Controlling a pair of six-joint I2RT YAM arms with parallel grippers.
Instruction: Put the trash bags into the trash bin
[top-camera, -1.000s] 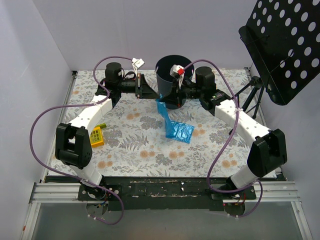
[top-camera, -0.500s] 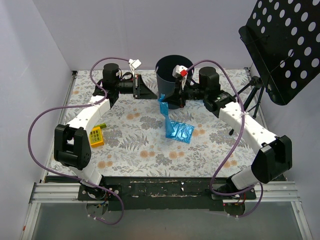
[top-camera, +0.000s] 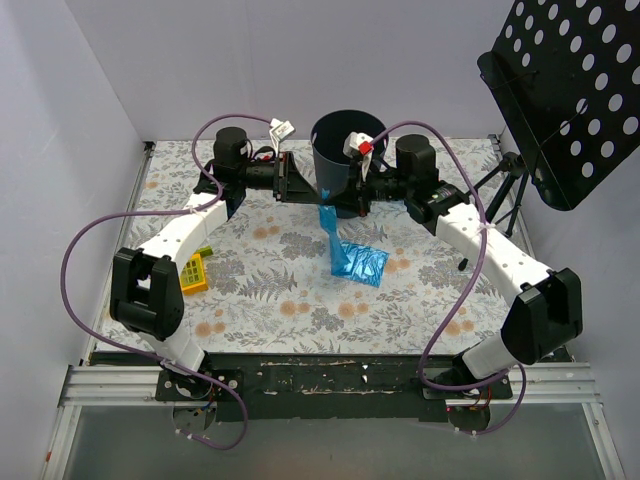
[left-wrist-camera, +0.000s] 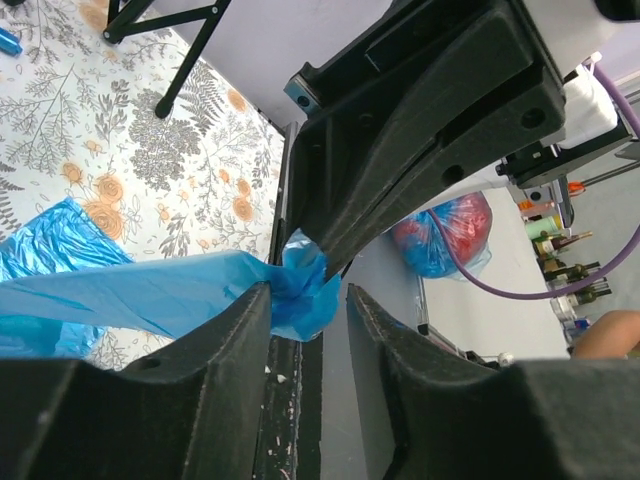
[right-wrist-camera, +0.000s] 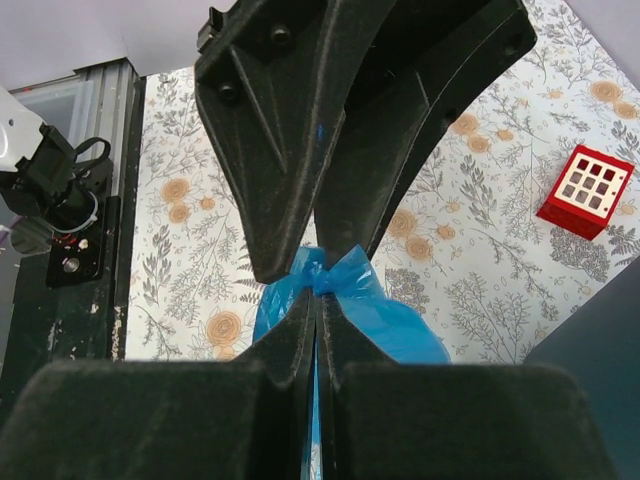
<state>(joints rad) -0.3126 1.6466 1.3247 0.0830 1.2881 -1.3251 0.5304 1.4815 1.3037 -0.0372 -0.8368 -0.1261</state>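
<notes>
Trash bags: one connected run of blue film (top-camera: 335, 240) is visible; whether it is a single bag or several cannot be told. Its long axis runs from 12 o'clock to about 5 o'clock in the top view. The upper end is raised, bunched into a knot, just beside the near wall of the trash bin (top-camera: 328, 165). The lower end lies spread flat on the table (top-camera: 270, 300) towards 4 o'clock.

Trash bin: one, upright, at the table's 12 o'clock edge. None of the film is inside it.

Right gripper (right-wrist-camera: 317, 315): fingers pressed together, pinching the bunched upper end of the film.

Left gripper (left-wrist-camera: 308, 300): jaws parted, one on each side of the same bunch. The film touches one finger (left-wrist-camera: 215, 360); no clamping is visible.

Other items: one yellow block (top-camera: 193, 272) at 8 o'clock; one red-and-white tile (right-wrist-camera: 585, 190) on the table; one black perforated stand (top-camera: 570, 90) at 2 o'clock.
</notes>
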